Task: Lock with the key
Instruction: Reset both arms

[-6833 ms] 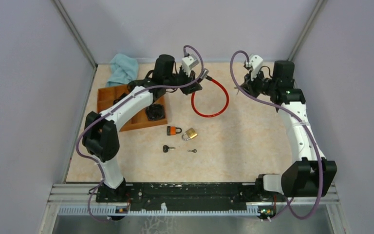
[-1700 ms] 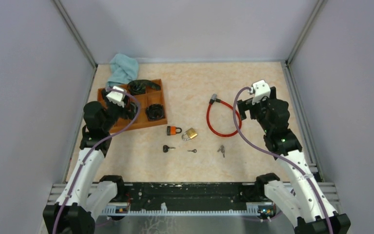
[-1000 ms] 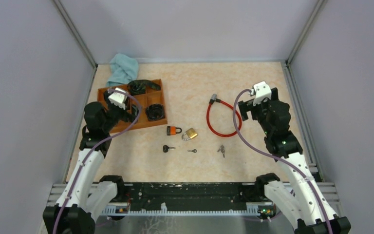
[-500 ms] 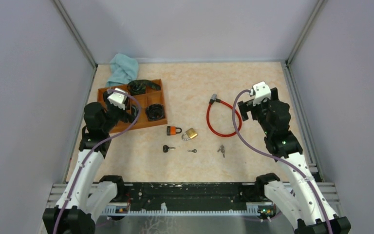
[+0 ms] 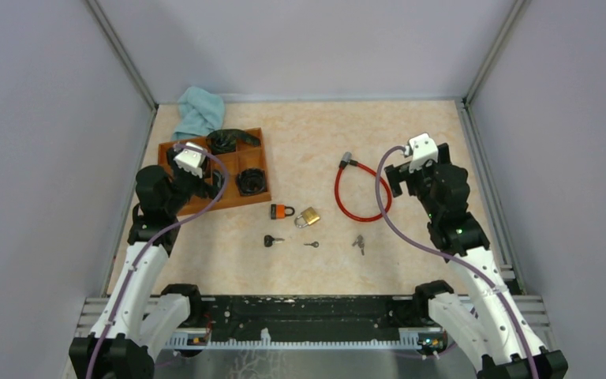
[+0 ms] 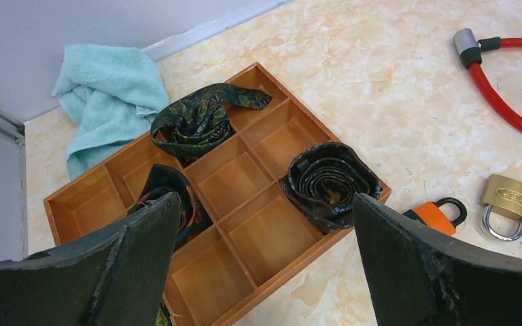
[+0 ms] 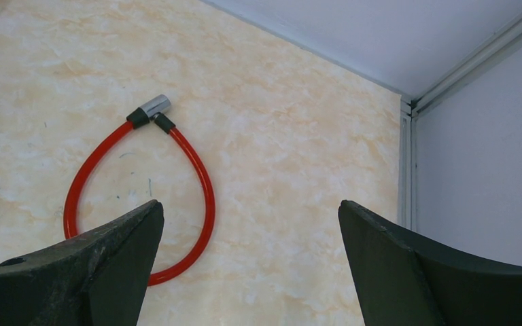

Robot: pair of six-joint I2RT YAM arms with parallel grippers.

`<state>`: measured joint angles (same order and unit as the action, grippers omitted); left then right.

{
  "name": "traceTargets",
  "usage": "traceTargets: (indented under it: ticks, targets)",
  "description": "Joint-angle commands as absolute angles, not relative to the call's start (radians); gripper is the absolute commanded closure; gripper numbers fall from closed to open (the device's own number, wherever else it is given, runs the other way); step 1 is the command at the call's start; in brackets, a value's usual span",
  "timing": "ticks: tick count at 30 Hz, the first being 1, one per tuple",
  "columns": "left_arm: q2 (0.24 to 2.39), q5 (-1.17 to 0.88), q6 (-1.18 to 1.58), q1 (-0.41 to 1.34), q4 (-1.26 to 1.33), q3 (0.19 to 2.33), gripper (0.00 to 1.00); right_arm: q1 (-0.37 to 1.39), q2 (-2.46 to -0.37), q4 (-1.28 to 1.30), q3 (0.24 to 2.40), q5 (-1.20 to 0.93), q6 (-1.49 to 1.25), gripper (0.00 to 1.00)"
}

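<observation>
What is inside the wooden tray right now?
Three rolled dark fabric strips: far roll, right roll, left roll. Other visible tray compartments are bare. The left claw covers the near left corner with one finger, so that part cannot be seen.

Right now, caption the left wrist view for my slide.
Open left tool above a wooden tray of dark ties, with teal towel, orange padlock, brass padlock and red cable lock.

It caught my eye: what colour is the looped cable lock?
The looped cable lock is red with a silver head; clearest in the right wrist view.
</observation>
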<state>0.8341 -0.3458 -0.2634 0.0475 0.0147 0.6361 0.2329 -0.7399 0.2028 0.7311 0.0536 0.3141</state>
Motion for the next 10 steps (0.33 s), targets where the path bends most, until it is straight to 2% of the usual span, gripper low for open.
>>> traceTargets:
  ticks: [1, 10]
  targets:
    - [0.822, -0.340, -0.274, 0.041, 0.017, 0.662, 0.00, 0.227, -0.725, 0.150, 0.734, 0.065, 0.321, 0.01]
    - [0.823, -0.336, -0.275, 0.040, 0.018, 0.661, 0.00, 0.228, -0.723, 0.152, 0.735, 0.071, 0.323, 0.01]
